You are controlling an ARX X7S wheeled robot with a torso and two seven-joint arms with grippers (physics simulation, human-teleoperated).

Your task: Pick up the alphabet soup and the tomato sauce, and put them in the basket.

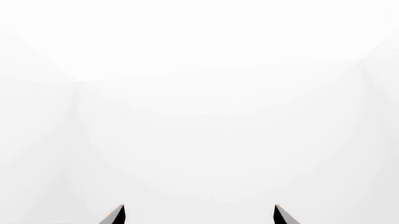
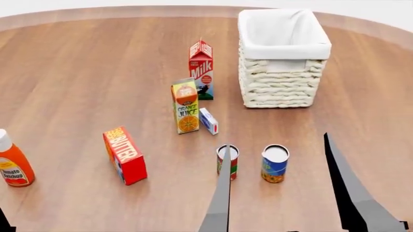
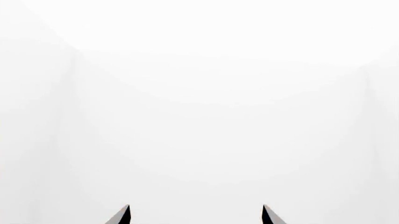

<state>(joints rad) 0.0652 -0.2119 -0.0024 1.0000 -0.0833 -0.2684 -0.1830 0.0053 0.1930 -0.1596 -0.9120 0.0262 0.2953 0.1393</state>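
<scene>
Two cans, tomato sauce [image 2: 227, 162] and alphabet soup [image 2: 275, 163], stand near each other; right gripper [image 2: 284, 193] spread, empty. Risk: grabbing one topples its neighbour. Left gripper [image 1: 199, 215] also spread.

dark grey tapered jaws, pointed tips

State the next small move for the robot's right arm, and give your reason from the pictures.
Probably lower the right gripper toward the alphabet soup: its jaws stand open with nothing between them, the can stands upright and free beside the tomato sauce, and the basket holds neither can yet.
</scene>
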